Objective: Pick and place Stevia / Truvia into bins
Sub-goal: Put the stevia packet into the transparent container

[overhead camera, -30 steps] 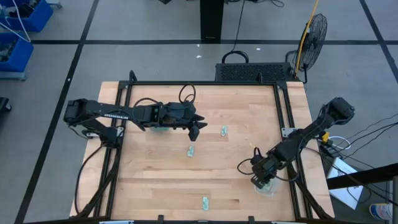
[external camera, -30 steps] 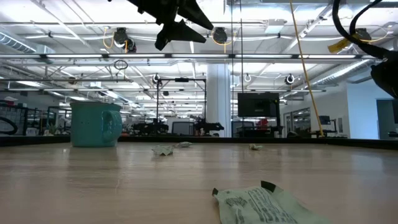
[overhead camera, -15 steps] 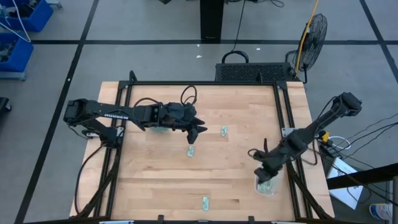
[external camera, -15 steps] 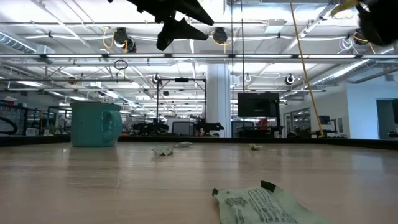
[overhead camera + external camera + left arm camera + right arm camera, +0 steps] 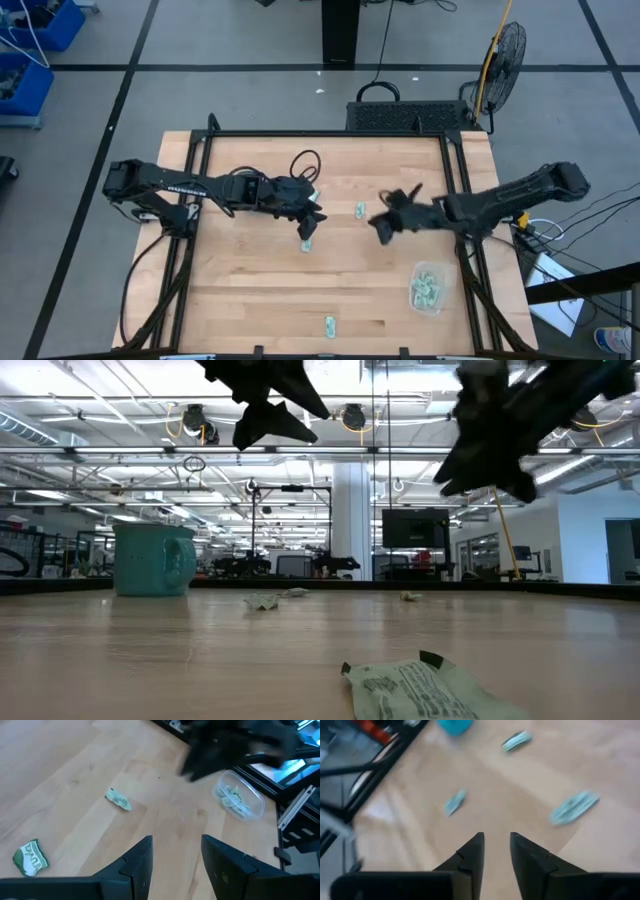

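Note:
Four pale green sachets lie flat on the wooden table: one at the middle [image 5: 307, 241], one farther back [image 5: 360, 210], one by the near edge [image 5: 329, 325], one partly hidden beside my left gripper. The clear bin [image 5: 428, 287] stands near the right edge with several sachets in it. My left gripper [image 5: 311, 220] hangs open above the middle sachet [image 5: 30, 857] without touching it. My right gripper [image 5: 383, 228] is open in the air just right of the far sachet [image 5: 572, 807]. The low view shows both grippers high above the table, left [image 5: 265, 412] and right [image 5: 495, 435].
A teal mug [image 5: 152, 558] stands on the far left part of the table, behind my left arm. Black frame rails [image 5: 465, 190] run along the table's edges. Bare wood lies between the bin and the near sachet [image 5: 420, 685].
My right gripper has risen from over the bin and swung fast toward the table's middle and far side, ending beside the far sachet; it shows blurred. The bin and its sachets stayed in place. My left gripper has edged slightly toward the middle sachet.

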